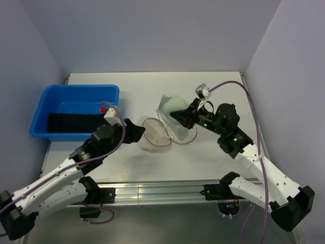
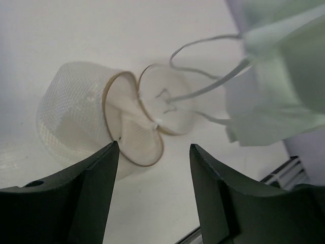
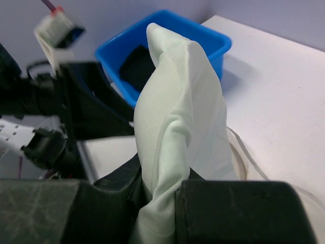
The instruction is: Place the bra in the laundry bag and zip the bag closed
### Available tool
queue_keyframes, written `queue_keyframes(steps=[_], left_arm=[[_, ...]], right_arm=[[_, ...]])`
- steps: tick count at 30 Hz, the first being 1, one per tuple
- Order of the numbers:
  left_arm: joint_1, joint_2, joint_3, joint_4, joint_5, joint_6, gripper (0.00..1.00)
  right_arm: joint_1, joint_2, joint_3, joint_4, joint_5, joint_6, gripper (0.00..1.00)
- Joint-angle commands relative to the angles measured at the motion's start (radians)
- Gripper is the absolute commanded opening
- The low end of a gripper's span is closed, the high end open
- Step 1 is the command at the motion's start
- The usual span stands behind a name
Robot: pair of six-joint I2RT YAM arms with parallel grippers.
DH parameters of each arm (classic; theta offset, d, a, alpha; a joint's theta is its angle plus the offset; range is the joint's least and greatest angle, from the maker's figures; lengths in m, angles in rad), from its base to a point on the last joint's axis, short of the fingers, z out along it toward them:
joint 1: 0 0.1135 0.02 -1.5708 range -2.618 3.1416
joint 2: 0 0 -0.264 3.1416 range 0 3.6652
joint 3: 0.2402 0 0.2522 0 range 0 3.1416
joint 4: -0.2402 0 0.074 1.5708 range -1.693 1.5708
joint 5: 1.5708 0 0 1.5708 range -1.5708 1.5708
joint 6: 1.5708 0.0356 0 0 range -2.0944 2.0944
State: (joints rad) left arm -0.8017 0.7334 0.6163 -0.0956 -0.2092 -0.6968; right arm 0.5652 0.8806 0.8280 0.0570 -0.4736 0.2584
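Pinching the bra [image 3: 177, 112] firmly, the right fingers [image 3: 198, 208] hold it up above the desk [image 1: 213, 86], its thin straps dangling toward the laundry bag [image 2: 81, 117]. The bag lies on the desk with its tan-rimmed lid hanging open. The left fingers [image 2: 101, 183] stand parted and empty, near the bag's mouth. A blue tub [image 1: 81, 87] holding black cloth [image 1: 71, 123] sits at the far left.

Gripping the bra [image 1: 168, 104] in the right jaws, clear of the bench: soft pale white-green fabric, bunched and standing upright, thin straps looping down over the laundry bag [image 2: 71, 114]. Lying on its side on the bench just below, see-through white mesh, tan-rimmed round flap hanging open.
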Motion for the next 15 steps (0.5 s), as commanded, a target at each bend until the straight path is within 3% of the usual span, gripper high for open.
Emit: queue_keyframes(steps=[1, 7, 15], left_arm=[[0.001, 0.140, -0.004, 0.037, -0.029, -0.027, 0.64], [0.002, 0.357, 0.033, 0.125, -0.068, 0.017, 0.58], [0.028, 0.491, 0.054, 0.186, -0.139, 0.054, 0.47]], right_arm=[[-0.014, 0.026, -0.023, 0.182, 0.070, 0.045, 0.00], [-0.016, 0.081, -0.053, 0.276, 0.086, 0.073, 0.00], [-0.018, 0.127, -0.139, 0.379, 0.029, 0.111, 0.00]])
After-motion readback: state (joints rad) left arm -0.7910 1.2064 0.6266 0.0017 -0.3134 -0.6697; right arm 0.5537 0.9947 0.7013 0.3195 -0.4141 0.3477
